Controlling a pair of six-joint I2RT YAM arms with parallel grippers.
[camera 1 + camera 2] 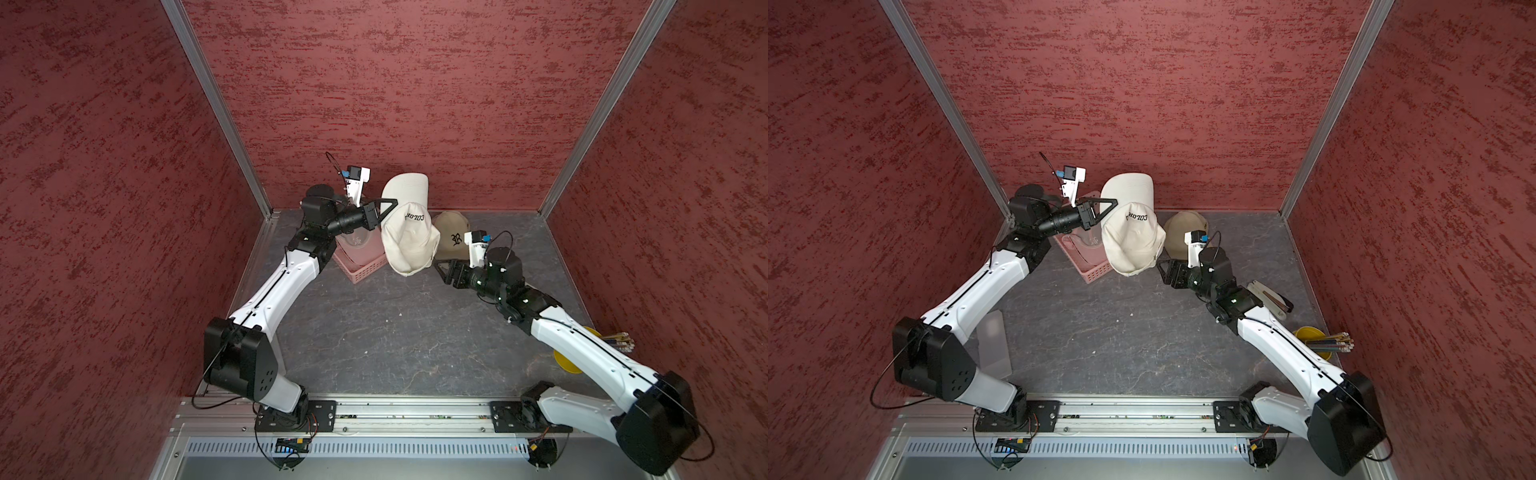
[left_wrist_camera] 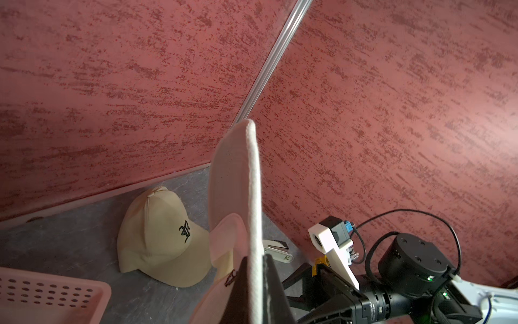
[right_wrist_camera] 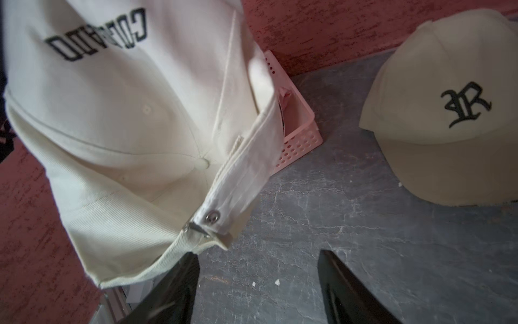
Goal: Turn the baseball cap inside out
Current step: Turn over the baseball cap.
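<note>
While the left gripper (image 2: 255, 256) pinches the white cap (image 3: 134, 117) by its brim, crown hanging beneath it, the right gripper (image 3: 258, 252) waits with jaws spread just under the back strap (image 3: 238, 182). It would probably do best to grab the rear rim (not the buckle). The grey stone-look table (image 3: 350, 213) lies below, with red walls (image 1: 415, 104) close around.

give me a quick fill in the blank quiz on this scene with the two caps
1. The left gripper is shut on the ____ of the white cap, holding it up.
2. The jaws of the right gripper stand ____, gripping nothing.
3. The tan cap lying on the table bears the letter ____.
4. The perforated basket is ____ in colour.

Missing words: brim; open; R; pink
</note>
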